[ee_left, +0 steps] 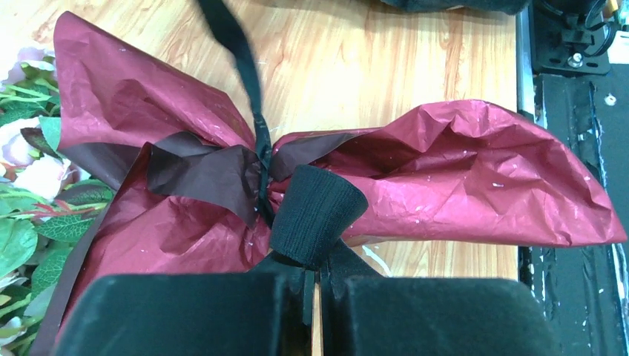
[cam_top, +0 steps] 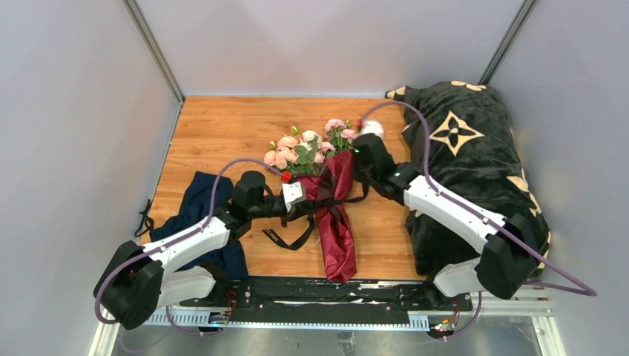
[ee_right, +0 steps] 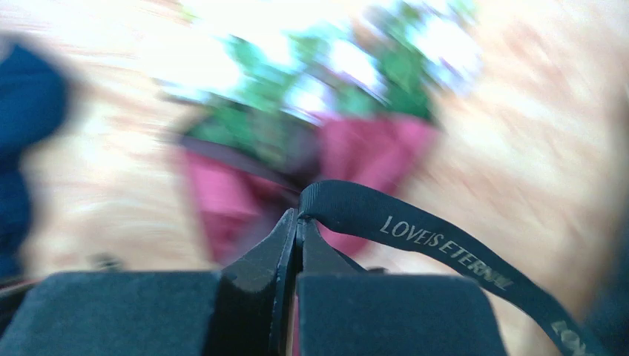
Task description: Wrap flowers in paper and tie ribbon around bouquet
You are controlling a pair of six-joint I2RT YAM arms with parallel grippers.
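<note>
**Both grippers pinching the ribbon at the wrapped bouquet**

From above, a wooden table (cam_top: 222, 126) stood between plain grey walls (cam_top: 74, 111). A black blanket (cam_top: 475, 163) with cream flowers lay at its right and a navy cloth (cam_top: 196, 204) at the near left. The bouquet (cam_top: 330, 200) lay in the middle, with the flowers (cam_top: 308, 148) pointing to the far side. The left gripper (cam_top: 295, 194) was at its waist and the right gripper (cam_top: 361, 157) just beside its upper right.

In the left wrist view, the left gripper (ee_left: 315, 285) had its fingers pressed together on a fold of the black ribbon (ee_left: 315, 211). The ribbon was tied around the narrow middle of the burgundy paper (ee_left: 460, 178).

In the right wrist view, the background was blurred. The right gripper (ee_right: 297, 230) had its fingertips clamped on the ribbon (ee_right: 415, 233), which carried pale lettering.
</note>
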